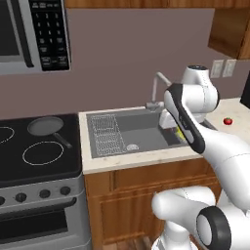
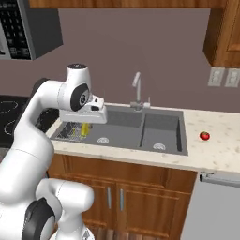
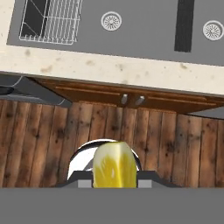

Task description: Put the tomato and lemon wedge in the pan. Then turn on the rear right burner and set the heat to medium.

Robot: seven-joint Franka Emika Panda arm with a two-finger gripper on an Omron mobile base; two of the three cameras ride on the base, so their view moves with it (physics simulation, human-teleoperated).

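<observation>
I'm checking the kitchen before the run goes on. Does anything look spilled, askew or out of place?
Nothing spilled or damaged. The tomato sits alone on the counter right of the sink, far from the pan on the stove. The lemon wedge is held in the gripper.

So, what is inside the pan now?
The pan on the cooktop looks empty. The lemon wedge is in the gripper; the tomato sits on the counter.

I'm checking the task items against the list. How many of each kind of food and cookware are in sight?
Tomato: 1, on the counter right of the sink
Lemon wedge: 1, in the claw
Pan: 1, on the cooktop
Total: 3
</observation>
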